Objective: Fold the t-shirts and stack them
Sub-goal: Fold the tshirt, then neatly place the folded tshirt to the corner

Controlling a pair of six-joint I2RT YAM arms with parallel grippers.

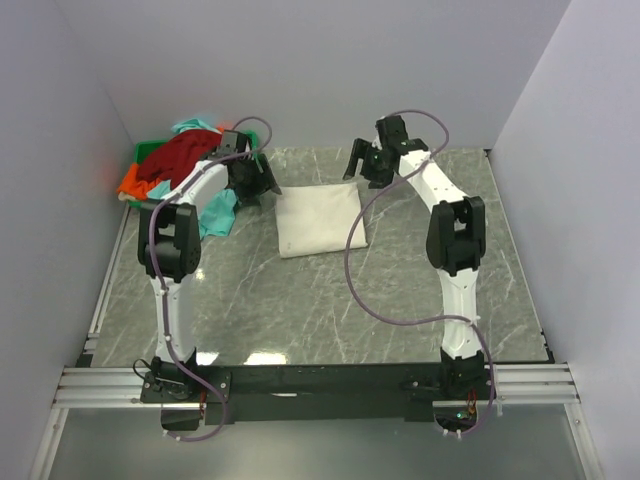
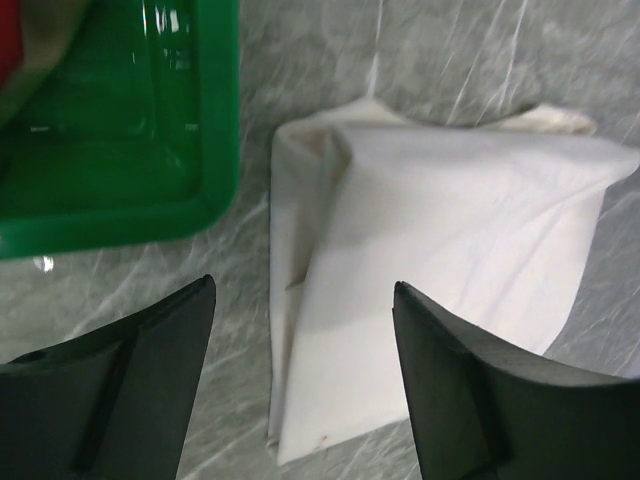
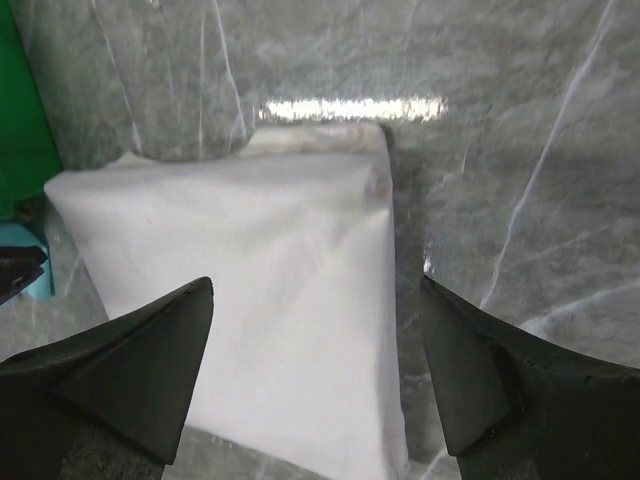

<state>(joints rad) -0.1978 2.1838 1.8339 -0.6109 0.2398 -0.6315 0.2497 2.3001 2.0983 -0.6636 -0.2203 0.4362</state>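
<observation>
Top external view: a cream-white t-shirt, folded into a flat rectangular packet [image 1: 318, 222], lies on the grey marbled bench [image 1: 330, 300] near its far middle, between the two arms. The left pincer [image 1: 262, 185] hangs just beside the packet's far left corner and the right pincer [image 1: 362, 165] just beside its far right corner.

Both wrist views show the jaws spread wide with nothing between them, only the white cloth on the bench below. The left wrist view shows a layered fold edge and a slightly rumpled far corner.

At the far left stands a green plastic bin [image 1: 145, 152]. A dark red t-shirt [image 1: 185, 152] is heaped on top of it, a teal one [image 1: 218, 212] spills over its near side toward the bench, and an orange one [image 1: 133, 183] hangs over its left rim. All three are unfolded.

Judging by this, the fold of the first shirt looks finished and the packet is set down as the base of the stack. Three shirts remain, so the task is early.

The next move probably falls to the left arm, which is closest to the white packet's left edge. It would go down to that edge and tidy it.
</observation>
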